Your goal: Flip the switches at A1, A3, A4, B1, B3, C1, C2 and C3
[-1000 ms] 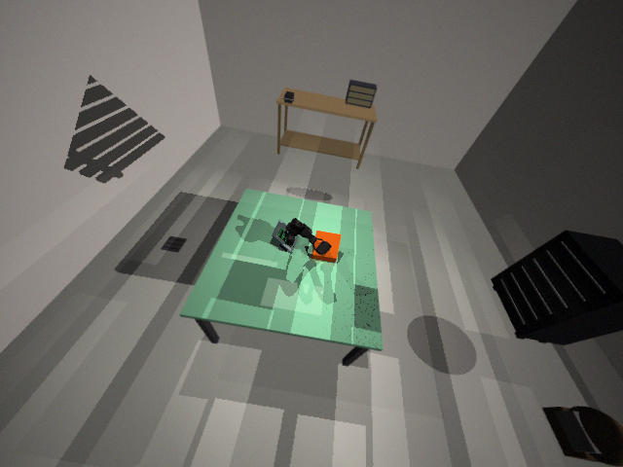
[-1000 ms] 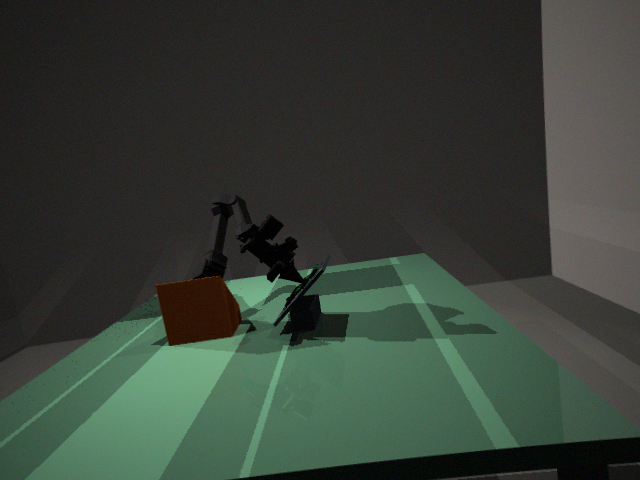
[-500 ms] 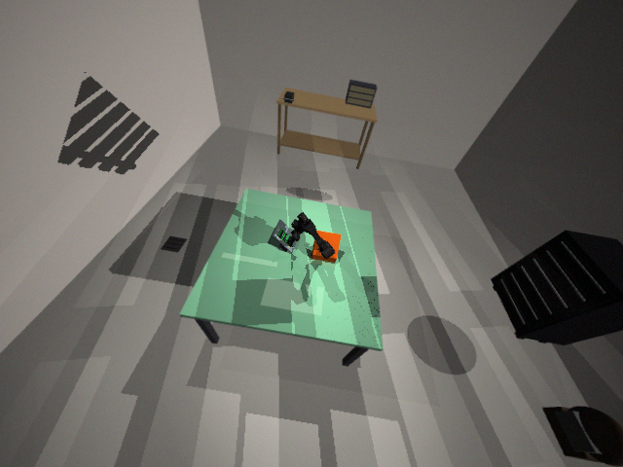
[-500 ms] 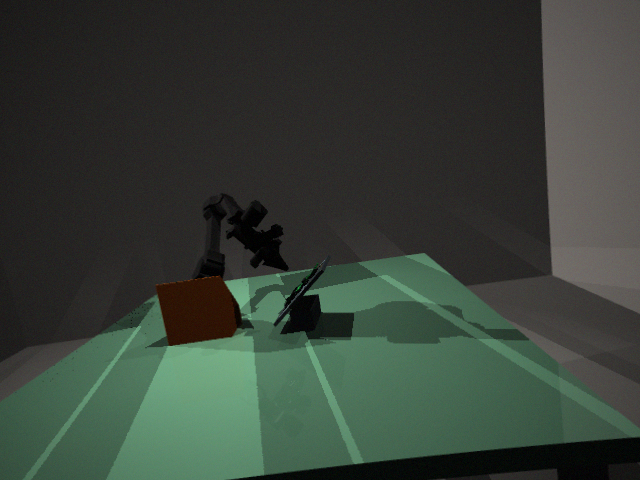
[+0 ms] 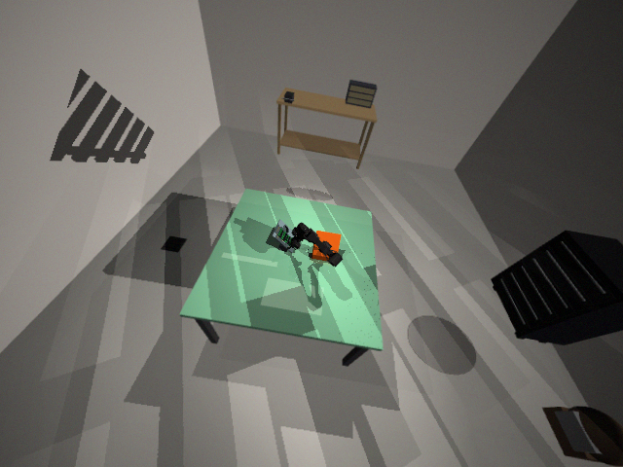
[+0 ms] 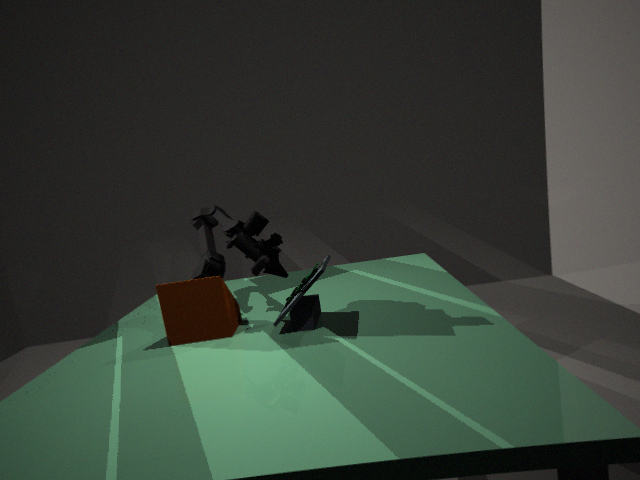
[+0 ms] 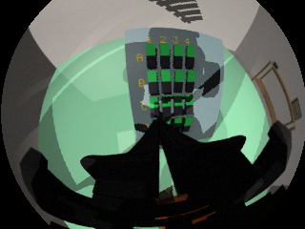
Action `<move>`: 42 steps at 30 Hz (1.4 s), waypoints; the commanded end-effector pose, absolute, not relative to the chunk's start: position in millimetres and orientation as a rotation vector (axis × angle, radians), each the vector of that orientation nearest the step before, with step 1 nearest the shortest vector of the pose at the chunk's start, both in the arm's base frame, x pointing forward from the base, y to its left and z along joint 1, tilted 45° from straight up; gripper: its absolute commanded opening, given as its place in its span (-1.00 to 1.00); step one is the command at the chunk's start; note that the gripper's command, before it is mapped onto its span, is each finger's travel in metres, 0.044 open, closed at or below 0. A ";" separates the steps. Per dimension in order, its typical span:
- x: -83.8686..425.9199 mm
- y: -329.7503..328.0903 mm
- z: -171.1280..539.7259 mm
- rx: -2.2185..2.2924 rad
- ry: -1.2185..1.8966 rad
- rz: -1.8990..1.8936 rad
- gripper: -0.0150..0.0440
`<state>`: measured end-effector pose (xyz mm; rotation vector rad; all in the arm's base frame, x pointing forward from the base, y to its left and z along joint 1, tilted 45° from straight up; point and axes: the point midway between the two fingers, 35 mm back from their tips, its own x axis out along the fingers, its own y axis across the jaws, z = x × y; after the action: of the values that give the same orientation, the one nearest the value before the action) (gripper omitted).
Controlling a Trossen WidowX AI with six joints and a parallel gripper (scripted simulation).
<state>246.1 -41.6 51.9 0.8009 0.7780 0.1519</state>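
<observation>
The grey switch panel (image 6: 325, 260) (image 7: 135, 48) stands tilted on a dark block, with rows A to D and columns 1 to 4 of green-and-black switches. Switches A1 (image 7: 151, 50), A3 (image 7: 178, 50), A4 (image 7: 190, 51), B1 (image 7: 152, 76) and B3 (image 7: 178, 76) show green far halves and black near halves. C1 (image 7: 153, 101), C2 (image 7: 166, 110) and C3 (image 7: 177, 110) are in view beyond the fingertips. Which ends are raised is hard to tell. My gripper (image 6: 285, 275) (image 7: 158, 122) is shut and empty, off the panel's face with a visible gap. Its fingers partly hide row D.
An orange block (image 5: 329, 237) (image 6: 193, 312) stands near the arm's base on the green table (image 5: 226, 286) (image 6: 320, 413). A wooden shelf (image 5: 327, 104) stands by the far wall, and a black cabinet (image 5: 558, 291) stands at the right.
</observation>
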 end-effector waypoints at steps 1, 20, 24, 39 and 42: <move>254.3 -29.4 38.8 0.817 0.779 0.147 -0.49; 269.5 -20.1 26.4 0.817 0.778 0.148 -0.49; 271.2 -19.0 24.9 0.817 0.778 0.148 -0.49; 271.2 -19.0 24.9 0.817 0.778 0.148 -0.49; 271.2 -19.0 24.9 0.817 0.778 0.148 -0.49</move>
<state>271.3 -18.7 25.9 0.8151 0.7754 0.1539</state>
